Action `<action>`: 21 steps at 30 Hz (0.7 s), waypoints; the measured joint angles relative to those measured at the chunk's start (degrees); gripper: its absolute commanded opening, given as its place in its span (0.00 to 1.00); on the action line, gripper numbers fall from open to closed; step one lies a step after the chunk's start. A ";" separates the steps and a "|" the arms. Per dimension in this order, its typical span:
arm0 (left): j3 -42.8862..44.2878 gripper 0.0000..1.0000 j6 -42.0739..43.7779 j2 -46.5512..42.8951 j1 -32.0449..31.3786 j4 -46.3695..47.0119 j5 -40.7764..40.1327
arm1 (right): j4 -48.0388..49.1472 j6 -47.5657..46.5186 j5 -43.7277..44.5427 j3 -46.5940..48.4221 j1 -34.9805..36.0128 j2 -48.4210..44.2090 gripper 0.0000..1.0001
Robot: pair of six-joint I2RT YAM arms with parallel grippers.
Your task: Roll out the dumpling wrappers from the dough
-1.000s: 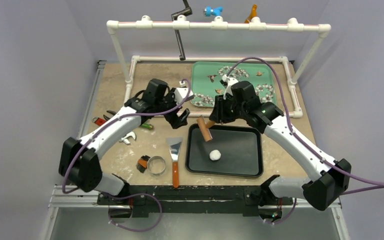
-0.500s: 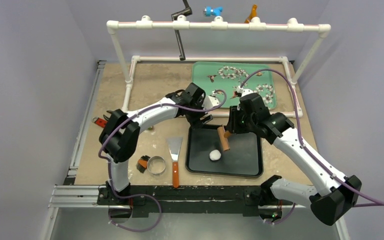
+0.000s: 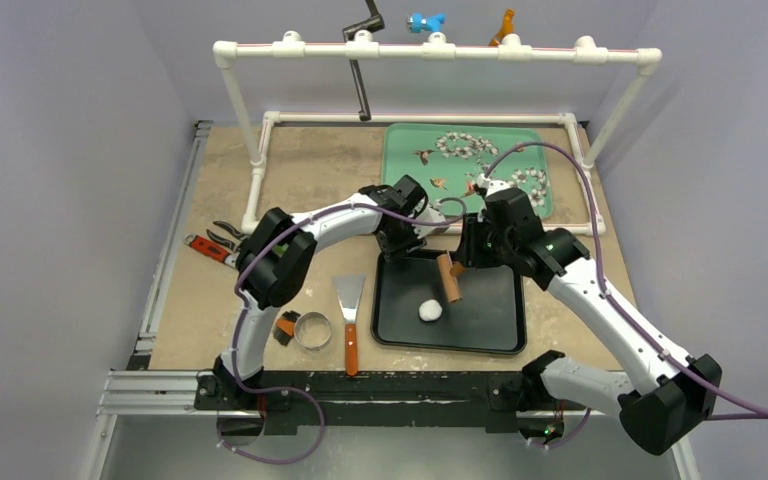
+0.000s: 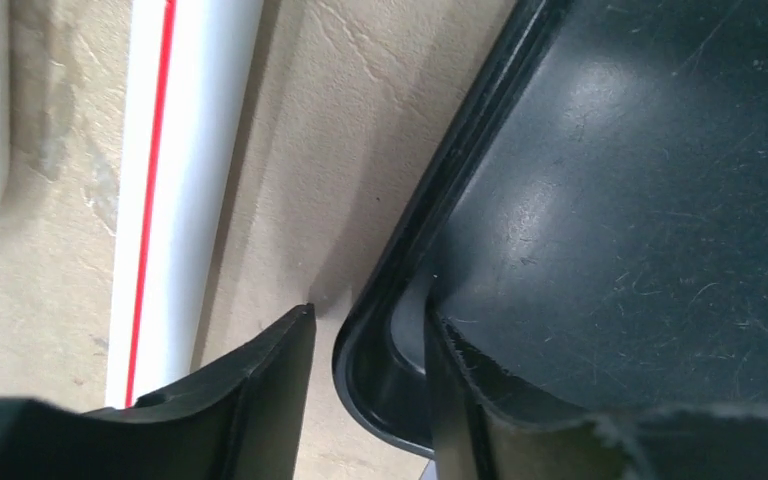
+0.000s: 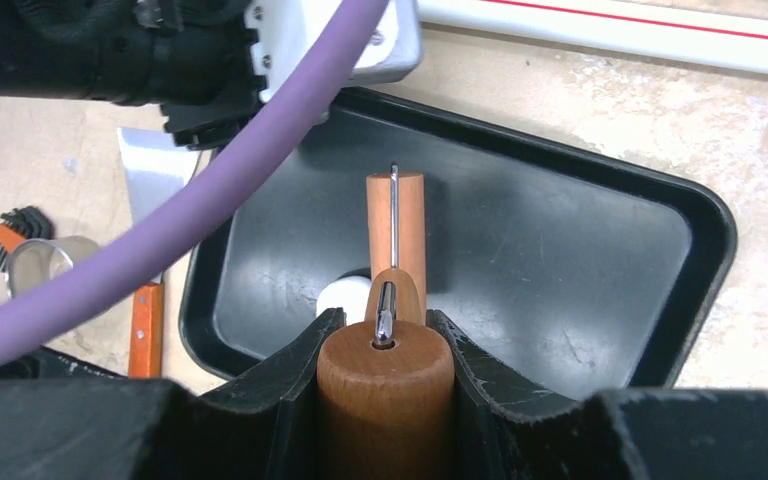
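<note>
**Top external view.** Locate the dough ball [image 3: 430, 311] on the left half of the black tray [image 3: 490, 310], apart from every rim. Note the rolling pin [image 3: 448, 279] tilted over the tray just beyond the ball, clamped at its far handle by the right gripper [image 3: 457, 264]. Find the left gripper [image 3: 405, 245] at the tray's far-left corner. Observe bare tray floor right of the ball, and a spatula [image 3: 349, 310] just beside the left rim.

**Left wrist view.** See 2 fingers [image 4: 260, 390] straddling the rounded corner rim, 1 outside over the table [image 4: 340, 150] and 1 inside the tray. Note a gap at the outer finger: jaws apart, nothing clamped. Note a strip of bare table between the rim and a white pipe [image 4: 195, 180].

**Right wrist view.** See both fingers [image 5: 300, 390] pressed on the wooden handle. Find the ball just left of the barrel, with bare floor extending to the right rim.
</note>
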 measured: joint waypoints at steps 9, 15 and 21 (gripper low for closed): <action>-1.84 0.00 0.07 -1.42 0.04 -0.92 -2.12 | 5.49 -2.73 -7.21 -4.02 -0.02 -2.78 0.00; -5.20 0.00 -1.03 -3.74 0.90 -1.05 -2.40 | 8.41 -3.17 -10.03 -5.81 -0.02 0.37 0.00; -6.67 0.00 -1.79 -4.68 2.86 -0.44 -3.76 | 6.51 -4.04 -13.25 -4.85 -0.02 4.46 0.00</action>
